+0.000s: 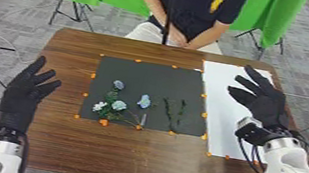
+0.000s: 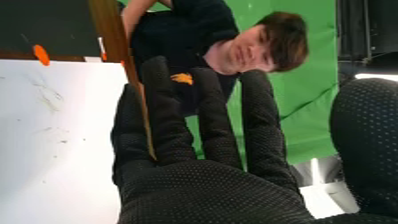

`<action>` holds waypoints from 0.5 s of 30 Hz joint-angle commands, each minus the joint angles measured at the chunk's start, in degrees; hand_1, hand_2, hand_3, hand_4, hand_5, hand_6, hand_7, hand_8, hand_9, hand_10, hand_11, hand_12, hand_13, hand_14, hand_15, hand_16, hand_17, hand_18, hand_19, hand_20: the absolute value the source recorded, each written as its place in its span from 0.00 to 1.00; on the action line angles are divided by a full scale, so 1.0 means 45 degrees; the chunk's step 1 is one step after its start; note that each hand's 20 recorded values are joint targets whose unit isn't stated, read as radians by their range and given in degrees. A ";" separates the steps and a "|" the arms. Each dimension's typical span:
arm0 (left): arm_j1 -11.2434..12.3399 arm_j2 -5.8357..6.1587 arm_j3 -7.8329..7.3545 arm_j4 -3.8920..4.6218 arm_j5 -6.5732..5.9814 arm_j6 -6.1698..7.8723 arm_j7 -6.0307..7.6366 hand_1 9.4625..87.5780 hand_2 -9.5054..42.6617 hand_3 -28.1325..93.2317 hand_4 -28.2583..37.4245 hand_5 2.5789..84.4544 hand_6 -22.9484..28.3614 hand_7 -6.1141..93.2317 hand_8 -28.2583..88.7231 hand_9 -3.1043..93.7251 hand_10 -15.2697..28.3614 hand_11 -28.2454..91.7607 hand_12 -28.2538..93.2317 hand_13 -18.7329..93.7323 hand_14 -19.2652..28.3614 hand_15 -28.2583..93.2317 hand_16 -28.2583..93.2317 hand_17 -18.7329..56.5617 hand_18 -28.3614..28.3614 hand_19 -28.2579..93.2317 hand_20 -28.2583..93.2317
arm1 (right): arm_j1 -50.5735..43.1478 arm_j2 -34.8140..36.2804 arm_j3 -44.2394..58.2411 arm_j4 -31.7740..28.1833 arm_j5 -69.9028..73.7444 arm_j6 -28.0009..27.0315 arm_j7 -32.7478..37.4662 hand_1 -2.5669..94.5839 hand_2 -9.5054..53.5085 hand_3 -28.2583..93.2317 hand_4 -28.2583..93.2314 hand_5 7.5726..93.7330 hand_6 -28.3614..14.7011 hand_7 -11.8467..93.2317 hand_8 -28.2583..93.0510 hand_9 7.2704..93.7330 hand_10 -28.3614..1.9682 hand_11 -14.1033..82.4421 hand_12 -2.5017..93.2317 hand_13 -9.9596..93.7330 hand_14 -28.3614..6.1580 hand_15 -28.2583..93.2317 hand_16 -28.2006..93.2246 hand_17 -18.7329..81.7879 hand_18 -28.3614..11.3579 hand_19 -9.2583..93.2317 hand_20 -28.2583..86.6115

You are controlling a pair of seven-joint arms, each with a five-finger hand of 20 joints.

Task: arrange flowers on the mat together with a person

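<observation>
Flowers [image 1: 119,105] lie on the dark mat [image 1: 152,76], left and near; green stems [image 1: 180,114] lie to their right. Left hand [image 1: 19,95]: at the left edge of the worktop [image 1: 121,157], fingers straight, apart. Right hand [image 1: 267,104]: above the white sheet [image 1: 226,132], fingers straight, apart.

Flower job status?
Done, apparently: white flower and three pale blue ones lie on the dark mat, left of two dark green sprigs.
In hand: nothing; left hand and right hand both open.
Left: perhaps more stems or tidying; no target layout visible, so can't call it finished.
</observation>
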 commanded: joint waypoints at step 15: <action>0.0149 0.0033 0.0007 -0.0105 0.0087 -0.0090 -0.0140 0.14 0.30 0.86 0.00 0.38 0.48 0.17 0.16 0.37 0.71 0.40 0.30 0.38 0.90 0.57 0.19 0.12 0.92 0.62 0.37 | 0.3386 0.3256 -0.1051 0.1818 -0.6277 0.2301 0.3524 0.29 0.13 0.90 0.01 0.41 0.74 0.29 0.12 0.45 0.52 0.26 0.18 0.52 0.36 0.58 0.35 0.28 0.15 0.66 0.46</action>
